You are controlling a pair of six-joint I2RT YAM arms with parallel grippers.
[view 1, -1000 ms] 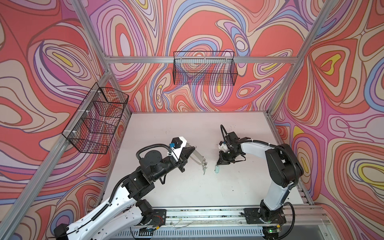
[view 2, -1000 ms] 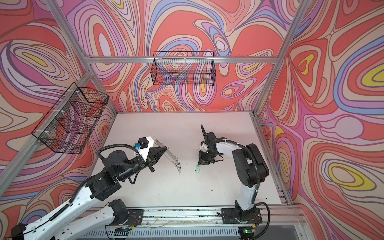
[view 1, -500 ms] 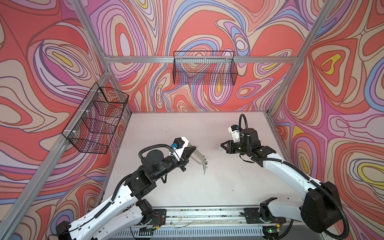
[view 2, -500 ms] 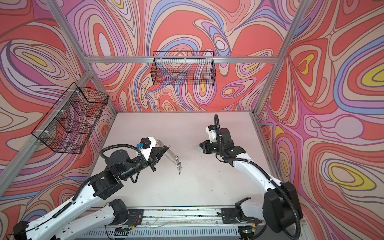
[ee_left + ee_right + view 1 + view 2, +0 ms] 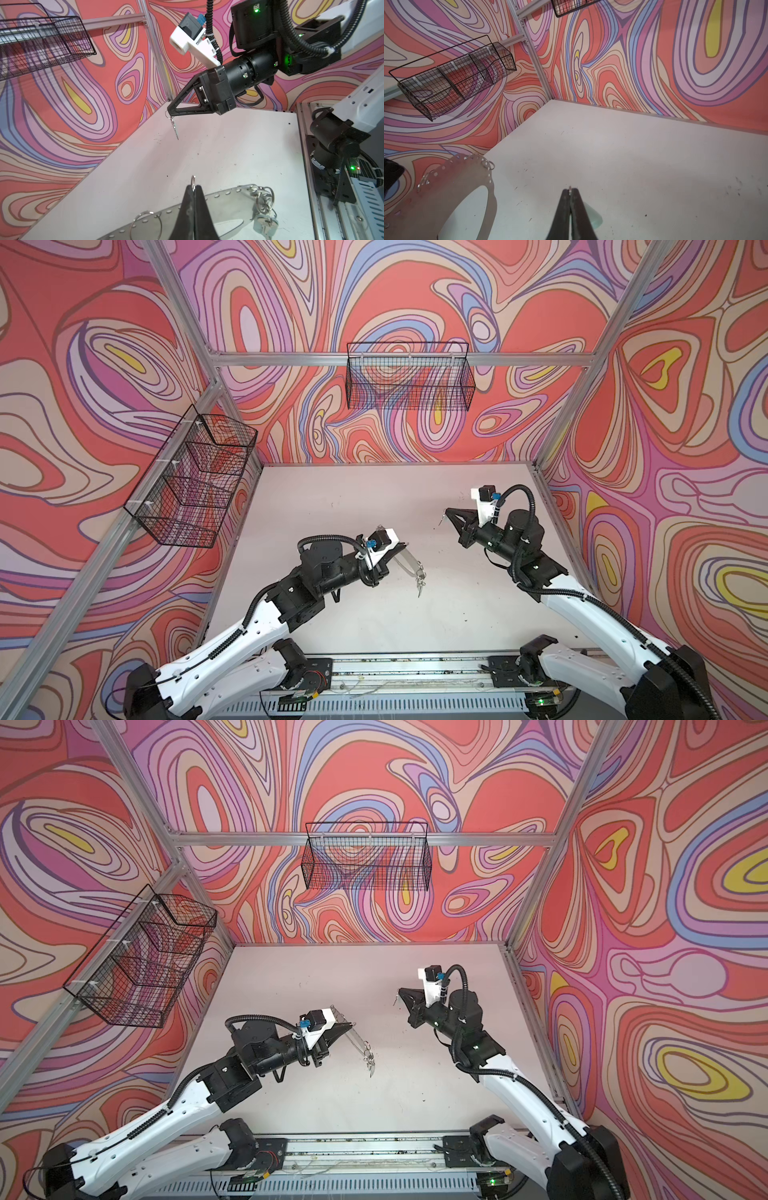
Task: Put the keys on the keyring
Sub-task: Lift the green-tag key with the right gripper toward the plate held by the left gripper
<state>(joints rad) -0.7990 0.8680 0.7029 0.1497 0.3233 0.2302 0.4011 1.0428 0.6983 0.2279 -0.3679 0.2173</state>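
Note:
The keyring [image 5: 228, 199] is a flat grey metal plate with an oval hole and wire loops along its rim. My left gripper [image 5: 193, 188] is shut on one rim loop and holds the plate above the table [image 5: 409, 561] [image 5: 355, 1041]. A bunch of keys [image 5: 265, 225] hangs from the plate's far end [image 5: 420, 581]. My right gripper [image 5: 571, 190] is shut on the tiny ring of another key [image 5: 175, 128], which dangles below its tips [image 5: 440, 521]. A mint tag [image 5: 595, 218] shows behind one finger. The right gripper [image 5: 446, 512] [image 5: 400, 991] is raised, apart from the keyring, to its right.
A white table [image 5: 374, 497] lies under both arms. Black wire baskets hang on the left wall [image 5: 195, 477] and on the back wall [image 5: 409, 381]. Aluminium frame posts stand at the corners, and a rail [image 5: 395, 668] runs along the front edge.
The right arm has swung up from beside the keyring, carrying the key with it. The left arm with the keyring has barely shifted.

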